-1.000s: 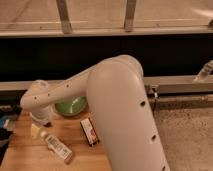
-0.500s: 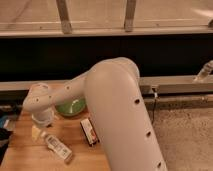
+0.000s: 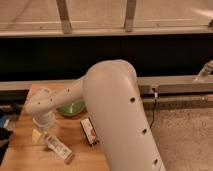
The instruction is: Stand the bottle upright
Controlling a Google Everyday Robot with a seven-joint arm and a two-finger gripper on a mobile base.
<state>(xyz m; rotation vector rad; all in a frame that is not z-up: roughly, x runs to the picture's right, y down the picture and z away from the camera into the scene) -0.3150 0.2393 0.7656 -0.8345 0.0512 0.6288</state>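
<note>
Gripper [image 3: 42, 129] has dropped lower over the last second, jaws spread, holding nothing. Bottle [image 3: 58, 148] lies flat on table [image 3: 20, 152], just below-right of gripper. Looks like descent to grasp; uprighting not begun

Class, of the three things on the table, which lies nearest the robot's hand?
The white bottle, lying on its side just beside the hand at the left; the green bowl and black-and-red box sit farther off.
</note>
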